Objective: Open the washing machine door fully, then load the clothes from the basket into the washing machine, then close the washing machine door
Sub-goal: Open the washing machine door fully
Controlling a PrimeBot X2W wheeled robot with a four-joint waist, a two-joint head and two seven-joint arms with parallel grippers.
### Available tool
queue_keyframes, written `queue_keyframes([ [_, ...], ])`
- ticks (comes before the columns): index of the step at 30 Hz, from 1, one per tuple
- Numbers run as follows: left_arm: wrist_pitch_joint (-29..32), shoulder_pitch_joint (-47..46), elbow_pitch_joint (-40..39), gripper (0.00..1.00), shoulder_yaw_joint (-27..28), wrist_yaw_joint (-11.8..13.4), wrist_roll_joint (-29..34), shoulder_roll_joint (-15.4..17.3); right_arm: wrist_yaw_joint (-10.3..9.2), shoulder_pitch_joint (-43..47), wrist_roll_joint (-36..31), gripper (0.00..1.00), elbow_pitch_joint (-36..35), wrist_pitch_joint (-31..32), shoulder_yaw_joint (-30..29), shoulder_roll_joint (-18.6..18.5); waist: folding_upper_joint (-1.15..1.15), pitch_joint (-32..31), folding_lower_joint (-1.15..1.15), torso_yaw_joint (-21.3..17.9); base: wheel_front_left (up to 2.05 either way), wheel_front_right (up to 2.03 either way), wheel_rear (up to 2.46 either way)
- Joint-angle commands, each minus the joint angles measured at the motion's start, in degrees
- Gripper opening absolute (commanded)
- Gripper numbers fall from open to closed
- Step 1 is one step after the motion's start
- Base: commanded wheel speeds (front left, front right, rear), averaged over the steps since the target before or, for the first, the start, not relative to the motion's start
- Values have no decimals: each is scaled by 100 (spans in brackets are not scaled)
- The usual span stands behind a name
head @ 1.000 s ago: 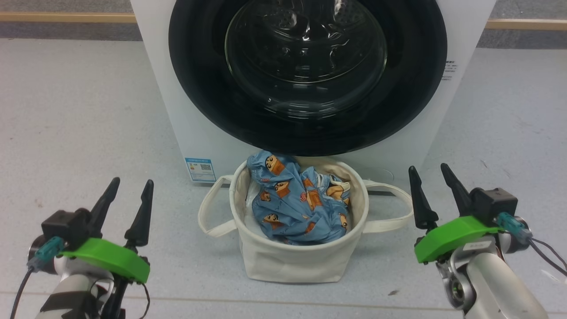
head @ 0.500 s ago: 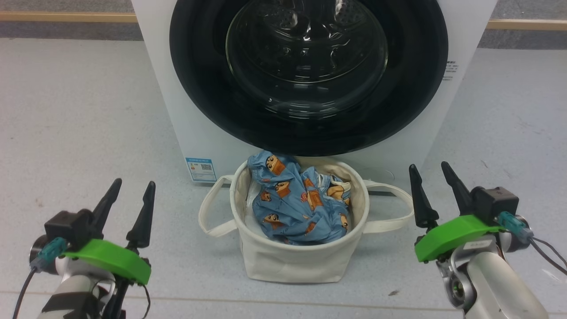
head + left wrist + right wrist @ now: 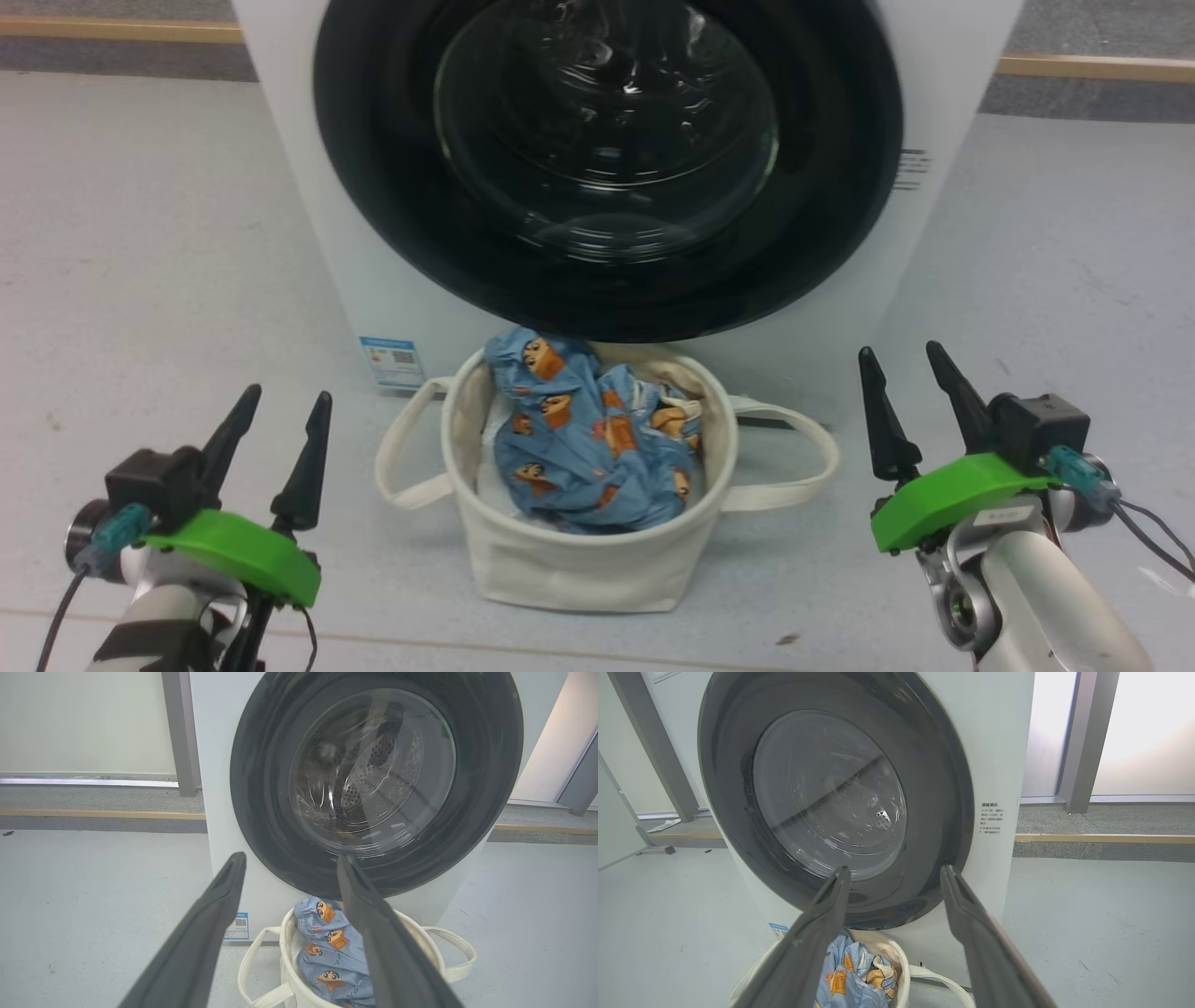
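The door [image 3: 607, 149] sits shut, upper centre of the head view, with the basket [image 3: 569, 569] just beneath. My left end effector [image 3: 288, 396] and right end effector [image 3: 900, 352] are both spread, empty. I'd hook its edge and swing it out slowly, clear of the basket.

Grey floor [image 3: 140, 233]: washing machine [image 3: 943, 84] standing, basket [image 3: 579, 569] just before it.
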Motion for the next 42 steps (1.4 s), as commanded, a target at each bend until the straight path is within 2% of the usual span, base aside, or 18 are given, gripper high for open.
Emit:
queue_keyframes([
  [1, -70, -301, -138, 100, 166, -8, 78, 167, 0, -73, 28, 100, -158, -15, 82, -18, 0, 3, -1, -3, 122, 124, -246],
  [14, -69, -334, -119, 100, 77, -97, 32, 114, 0, -62, 42, 100, -134, -27, 70, 4, 0, 29, -1, -48, 104, 140, -244],
  [21, -69, -317, -205, 100, 59, -67, 20, 78, 0, -28, 38, 100, -150, -30, 60, -2, 0, 2, -1, -46, 82, 82, -164],
  [42, -70, -37, -482, 100, 98, -15, -87, 30, 0, 15, 68, 100, -87, -37, -86, 31, 0, 8, -1, -35, 10, 10, -19],
])
